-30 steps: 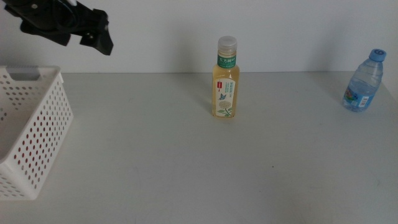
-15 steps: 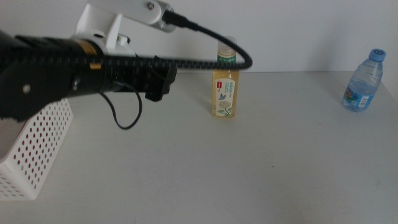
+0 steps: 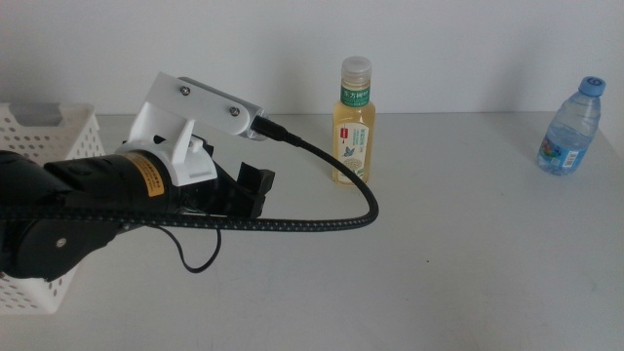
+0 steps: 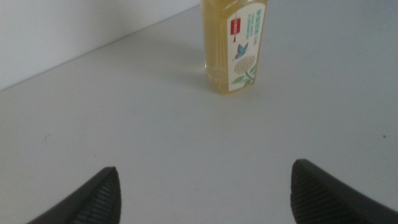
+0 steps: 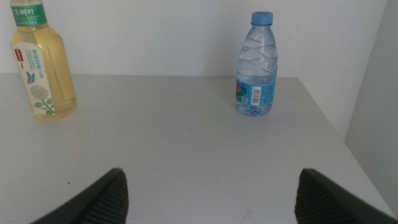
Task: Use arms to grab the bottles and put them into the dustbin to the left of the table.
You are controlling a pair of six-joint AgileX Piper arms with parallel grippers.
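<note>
The yellow tea bottle [image 3: 354,122] with a green label stands upright at the back middle of the table [image 3: 439,263]. My left gripper [image 3: 255,191] hovers well above the table, to the left of that bottle and nearer the front. In the left wrist view the left gripper [image 4: 205,168] is open and empty, with the tea bottle [image 4: 233,46] ahead of it. The blue-capped water bottle [image 3: 568,129] stands at the far right. My right gripper [image 5: 211,174] is open and empty, out of the middle view, facing the water bottle [image 5: 256,65] and tea bottle [image 5: 42,68]. The white dustbin [image 3: 49,132] sits at the left.
My left arm's black body, white bracket and looping cable [image 3: 322,210] cover much of the left half of the table and hide most of the dustbin. A pale wall runs behind the table's back edge. In the right wrist view the table's edge [image 5: 348,149] lies just beyond the water bottle.
The left arm has swung from above the dustbin rightward and down over the table and is still moving, now closer to the tea bottle. Both bottles have stayed in place.
</note>
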